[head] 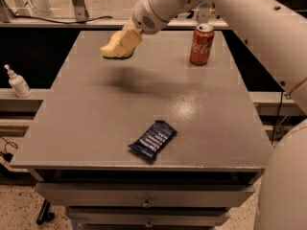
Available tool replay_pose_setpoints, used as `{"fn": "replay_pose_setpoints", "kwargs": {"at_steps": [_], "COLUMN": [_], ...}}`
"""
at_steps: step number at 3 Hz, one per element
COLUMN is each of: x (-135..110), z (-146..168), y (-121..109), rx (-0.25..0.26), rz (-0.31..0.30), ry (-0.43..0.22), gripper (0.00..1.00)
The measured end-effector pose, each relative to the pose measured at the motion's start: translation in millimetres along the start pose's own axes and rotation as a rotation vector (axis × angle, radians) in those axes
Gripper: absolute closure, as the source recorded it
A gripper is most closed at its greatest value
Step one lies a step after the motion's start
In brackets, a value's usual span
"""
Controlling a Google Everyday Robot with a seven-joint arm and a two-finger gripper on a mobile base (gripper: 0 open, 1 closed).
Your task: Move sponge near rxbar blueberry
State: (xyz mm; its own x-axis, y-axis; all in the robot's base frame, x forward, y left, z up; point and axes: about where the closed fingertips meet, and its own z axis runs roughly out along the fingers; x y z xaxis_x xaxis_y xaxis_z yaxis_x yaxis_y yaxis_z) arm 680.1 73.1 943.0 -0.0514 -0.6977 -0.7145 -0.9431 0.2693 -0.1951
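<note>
My gripper is over the far left part of the grey table, held up off the surface. It is shut on the sponge, a pale yellow foam pad that sticks out below and to the left of the fingers and casts a shadow on the table beneath. The rxbar blueberry, a dark blue wrapper with white lettering, lies flat and at a slant near the table's front edge, well in front of and slightly right of the gripper.
A red soda can stands upright at the far right of the table. My white arm reaches in from the right. A small white bottle stands on a ledge left of the table. Drawers sit under the front edge.
</note>
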Motion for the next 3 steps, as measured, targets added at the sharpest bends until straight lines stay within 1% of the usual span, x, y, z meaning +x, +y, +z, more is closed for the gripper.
{"fn": "replay_pose_setpoints", "kwargs": {"at_steps": [1, 2, 3], "x": [2.0, 11.6, 29.8], "z": [0.6, -15.4, -39.2], "y": [7.6, 23.2, 41.1], "rx": [-0.023, -0.041, -0.059], "rz": [-0.01, -0.027, -0.038], "ry": [0.005, 0.029, 0.07], "gripper": [1.0, 1.0, 1.0]}}
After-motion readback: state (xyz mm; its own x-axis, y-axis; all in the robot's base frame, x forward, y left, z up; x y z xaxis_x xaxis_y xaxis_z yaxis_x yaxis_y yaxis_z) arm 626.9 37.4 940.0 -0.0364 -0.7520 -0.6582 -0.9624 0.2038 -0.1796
